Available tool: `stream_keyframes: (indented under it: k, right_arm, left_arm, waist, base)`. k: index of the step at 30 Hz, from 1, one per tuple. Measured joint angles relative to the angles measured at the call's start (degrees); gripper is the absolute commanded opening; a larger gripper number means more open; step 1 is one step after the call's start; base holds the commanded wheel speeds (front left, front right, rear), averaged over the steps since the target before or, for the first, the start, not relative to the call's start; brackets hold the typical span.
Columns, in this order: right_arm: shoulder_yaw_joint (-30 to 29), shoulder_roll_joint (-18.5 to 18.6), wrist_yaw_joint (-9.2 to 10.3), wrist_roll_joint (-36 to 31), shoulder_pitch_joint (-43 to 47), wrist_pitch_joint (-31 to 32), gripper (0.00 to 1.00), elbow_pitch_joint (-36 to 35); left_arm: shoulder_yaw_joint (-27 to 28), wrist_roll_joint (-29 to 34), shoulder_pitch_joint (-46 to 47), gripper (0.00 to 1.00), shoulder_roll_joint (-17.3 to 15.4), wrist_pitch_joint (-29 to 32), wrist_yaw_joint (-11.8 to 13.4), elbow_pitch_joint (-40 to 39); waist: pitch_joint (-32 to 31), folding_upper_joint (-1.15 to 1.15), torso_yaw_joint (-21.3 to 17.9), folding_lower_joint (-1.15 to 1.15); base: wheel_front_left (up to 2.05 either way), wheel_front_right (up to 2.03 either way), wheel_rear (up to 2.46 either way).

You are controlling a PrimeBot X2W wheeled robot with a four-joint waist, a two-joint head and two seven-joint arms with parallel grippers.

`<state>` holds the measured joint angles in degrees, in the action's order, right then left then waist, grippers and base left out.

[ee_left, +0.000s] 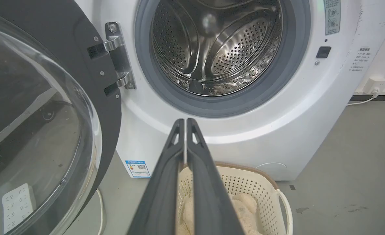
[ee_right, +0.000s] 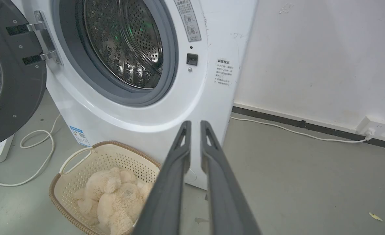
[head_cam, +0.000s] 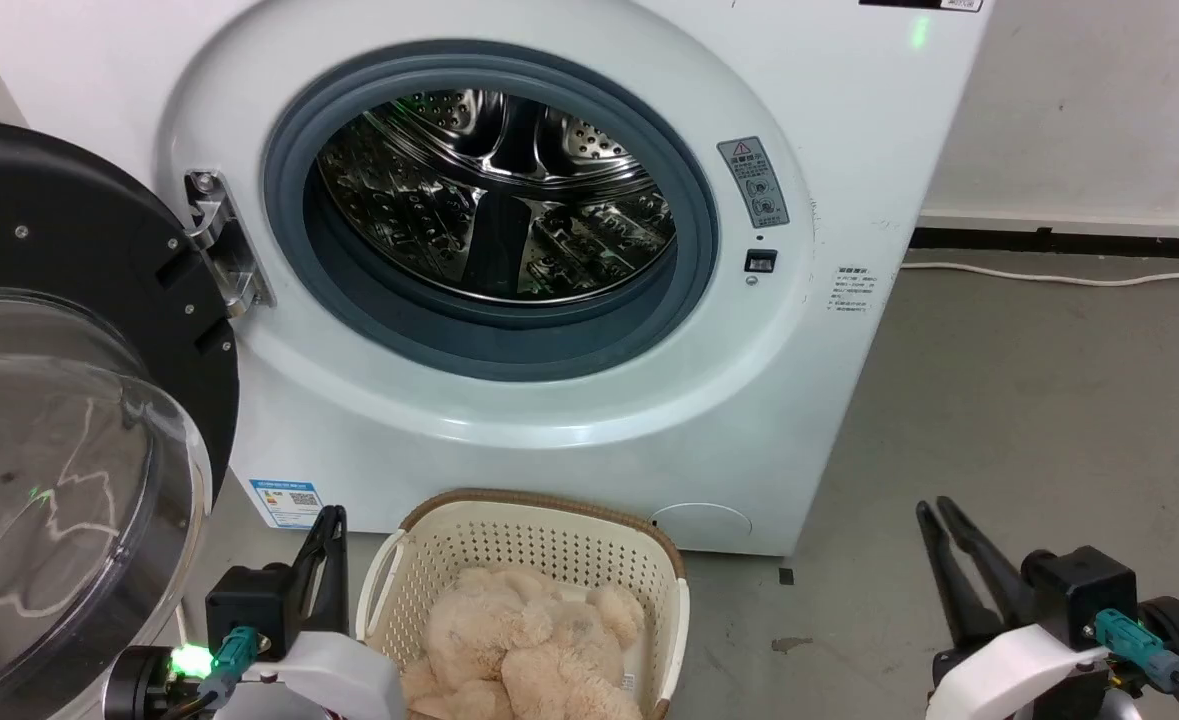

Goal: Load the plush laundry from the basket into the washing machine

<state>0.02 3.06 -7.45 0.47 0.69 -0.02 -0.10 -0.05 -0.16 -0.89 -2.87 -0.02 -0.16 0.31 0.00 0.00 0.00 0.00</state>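
Two grippers, both empty. From the left I record: the door (head_cam: 69,300) swung wide; my left gripper (head_cam: 330,515) low beside the basket (head_cam: 549,500), fingers pressed together; the plush laundry (head_cam: 519,640) lying inside that basket, on the floor just before the washing machine (head_cam: 829,150); my right gripper (head_cam: 934,508), fingers parted by a slim gap.

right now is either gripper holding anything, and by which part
Nothing is held. The left gripper is shut on air, the right gripper slightly open and empty; the plush laundry lies untouched in the basket.
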Motion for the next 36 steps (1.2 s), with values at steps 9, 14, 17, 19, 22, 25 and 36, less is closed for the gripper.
stream_keyframes:
  k: [9, 14, 17, 19, 22, 25, 36]
  right_arm:
    - [-0.18, 0.00, 0.00, 0.11, 0.00, -0.35, 1.00, -0.05]
    - [-0.37, 0.00, 0.00, 0.11, 0.00, -0.90, 1.00, -0.22]
    - [-0.56, 0.00, 0.00, 0.41, 0.00, -1.14, 1.00, -0.37]
    - [-0.77, 0.00, 0.00, 0.65, 0.00, -1.41, 1.00, -0.36]
    - [-0.97, 0.00, 0.00, 1.11, -0.02, -1.71, 1.00, -0.42]
    - [-1.00, 0.00, 0.00, 1.35, -0.06, -2.22, 1.00, -0.46]
    - [-1.12, 0.00, 0.00, 4.05, -1.95, -3.56, 1.00, -0.40]
  left_arm:
    - [-0.46, 0.00, 0.00, 1.00, 0.00, -0.34, 0.05, -0.03]
    - [-1.01, 0.00, 0.01, 1.00, 0.00, -0.91, 0.07, -0.08]
    - [-1.36, 0.00, 0.02, 1.00, 0.00, -1.14, 0.08, -0.07]
    - [-1.72, 0.00, 0.03, 1.00, 0.00, -1.59, 0.08, 0.05]
    - [-2.33, 0.08, 0.30, 1.00, -0.02, -1.77, 0.07, 0.73]
    - [-2.94, 0.08, 1.14, 1.00, -0.03, -2.26, 0.04, 2.16]
    - [-5.00, 0.48, 5.02, 1.00, -0.23, -2.90, -0.64, 9.69]
  waist:
    - [0.25, 0.00, -0.09, 0.00]
    - [0.91, 0.00, -0.25, 0.00]
    - [1.61, 0.00, -0.40, 0.00]
    - [2.12, 0.00, -0.49, 0.01]
    - [3.03, 0.00, -0.66, 0.01]
    - [4.04, 0.00, -0.89, 0.01]
    - [8.38, 0.00, -2.36, 0.01]
  base:
    - [0.00, 0.00, 0.00]
    - [0.00, 0.00, 0.00]
    - [0.00, 0.00, 0.00]
    - [0.00, 0.00, 0.00]
    - [0.00, 0.00, 0.00]
    - [0.00, 0.00, 0.00]
    - [0.00, 0.00, 0.00]
